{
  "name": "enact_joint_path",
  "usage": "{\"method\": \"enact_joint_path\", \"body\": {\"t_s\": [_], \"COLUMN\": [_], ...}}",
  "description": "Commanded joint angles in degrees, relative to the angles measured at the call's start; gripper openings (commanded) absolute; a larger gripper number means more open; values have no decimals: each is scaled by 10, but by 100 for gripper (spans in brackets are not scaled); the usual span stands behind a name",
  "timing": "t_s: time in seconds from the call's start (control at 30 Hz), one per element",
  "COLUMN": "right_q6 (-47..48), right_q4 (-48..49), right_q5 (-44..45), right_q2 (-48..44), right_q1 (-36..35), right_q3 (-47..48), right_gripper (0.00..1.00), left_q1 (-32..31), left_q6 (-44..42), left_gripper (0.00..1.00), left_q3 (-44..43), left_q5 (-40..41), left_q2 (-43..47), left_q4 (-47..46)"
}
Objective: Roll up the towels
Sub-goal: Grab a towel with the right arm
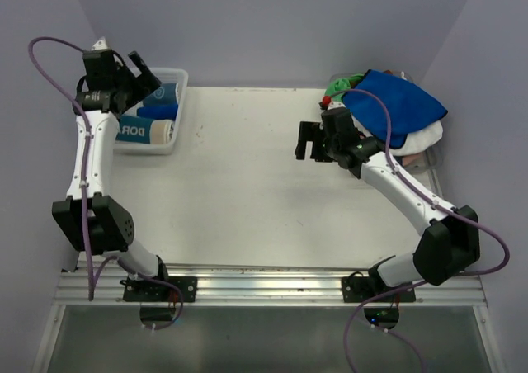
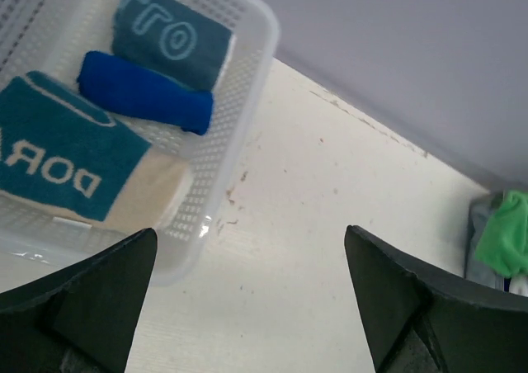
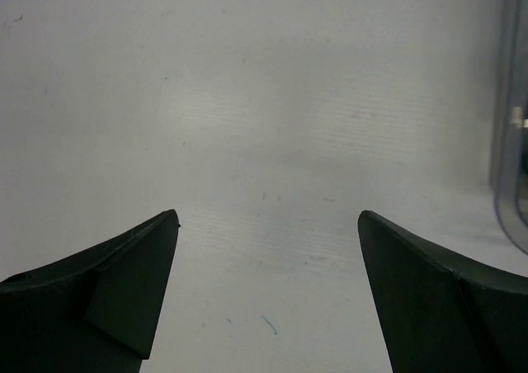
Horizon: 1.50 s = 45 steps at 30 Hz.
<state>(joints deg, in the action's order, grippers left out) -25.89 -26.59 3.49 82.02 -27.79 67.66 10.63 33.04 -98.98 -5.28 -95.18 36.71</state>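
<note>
Three rolled towels lie in a clear mesh basket at the back left: a teal one, a royal blue one and a teal and beige lettered one. The left wrist view shows the same teal roll, blue roll and teal and beige roll. My left gripper is open and empty above the basket's right side. Unrolled towels are piled at the back right: blue on top, white, green. My right gripper is open and empty over bare table, left of the pile.
The pile sits in a clear container, whose edge shows in the right wrist view. A green towel shows far right in the left wrist view. Purple-grey walls close in the back and sides. The arm bases stand on a rail at the near edge.
</note>
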Motion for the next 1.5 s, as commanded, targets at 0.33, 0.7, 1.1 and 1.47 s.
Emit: {"method": "enact_joint_path", "body": {"t_s": [0.33,0.7,1.1,1.47], "right_q6": [-3,-54,-130,-152], "right_q4": [-123,-89,17,53], "right_q5": [202,47,24,19], "right_q2": [-20,-34,107,183], "right_q1": [131,317,372,381], "right_q3": [63,16,88,136], "right_gripper": [97,97,79,37], "left_q1": [-327,-384,-384,-384], "left_q6": [-104,-93,-87,-81], "left_gripper": [100,100,99,100], "left_q3": [127,258,260,258], "left_q5": [55,118,128,87], "left_q2": [36,54,90,87], "left_q4": [-39,-26,-66,-75]}}
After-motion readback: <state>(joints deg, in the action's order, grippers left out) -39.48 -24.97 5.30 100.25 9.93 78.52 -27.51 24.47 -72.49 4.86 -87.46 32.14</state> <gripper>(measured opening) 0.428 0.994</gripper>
